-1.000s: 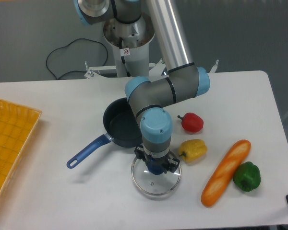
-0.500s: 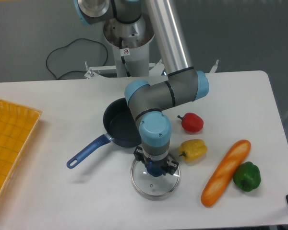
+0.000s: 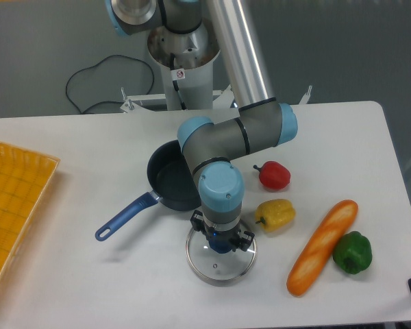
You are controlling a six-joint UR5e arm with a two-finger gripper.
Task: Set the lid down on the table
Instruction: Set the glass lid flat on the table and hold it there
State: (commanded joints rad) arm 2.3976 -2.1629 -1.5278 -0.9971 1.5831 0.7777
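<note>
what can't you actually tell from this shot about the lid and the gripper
Fixed camera view:
- Gripper: the fingers are closed around the lid's knob, but how firmly cannot be told.
- Lid: its blue knob is mostly covered by the gripper; whether the rim rests on the table is unclear.
- Saucepan: the arm covers its right rim.

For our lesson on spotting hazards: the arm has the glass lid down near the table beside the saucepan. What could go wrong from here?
1. The round clear glass lid with blue knob sits close to the dark blue saucepan; a sideways drift might clip the pan's rim.
2. The yellow bell pepper lies just right of the gripper; opening fingers or retreating could nudge it.
3. Whether the lid fully rests on the white table is unclear; releasing early might drop it.
</note>
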